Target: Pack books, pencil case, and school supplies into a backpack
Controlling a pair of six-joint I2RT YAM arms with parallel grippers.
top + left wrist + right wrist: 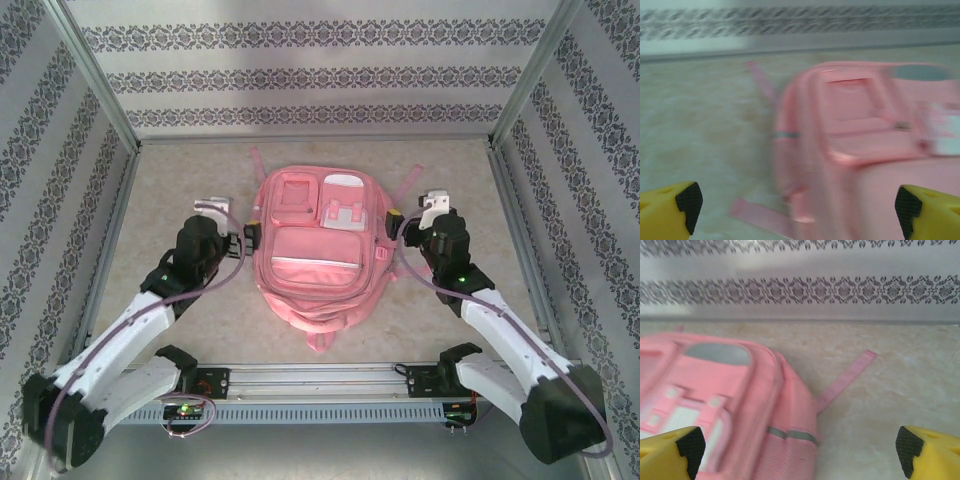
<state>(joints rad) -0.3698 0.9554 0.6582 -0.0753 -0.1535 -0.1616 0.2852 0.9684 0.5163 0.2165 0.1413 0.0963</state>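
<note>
pink fabric lies in the middle of the pale, marbled table (180, 330): the backpack (310, 255) rests flat with its front pockets and white patches facing up, its length running from the near rail toward the far wall. two thin pink straps splay out from its far end onto the bare table, and a short pink loop (318, 343) sticks out at its near end.

the left pincer (798, 206) sits just beside the backpack's left flank, its jaws spread wide and clasping nothing. its yellow fingers (665, 210) with black pads stand at the two lower corners of the left wrist view, which is blurred, with the bag's side and front pockets ahead of them. a loose strap end (760, 217) lies on the table by the bag's side.

the right pincer (799, 447) is close to the backpack's right flank, also gaping wide and empty. ahead of it the right wrist view shows the mesh side pocket (782, 460) crossed by a grey band (792, 434), and a thin strap (845, 380) running away over the table toward the patterned wall (840, 290)
</note>
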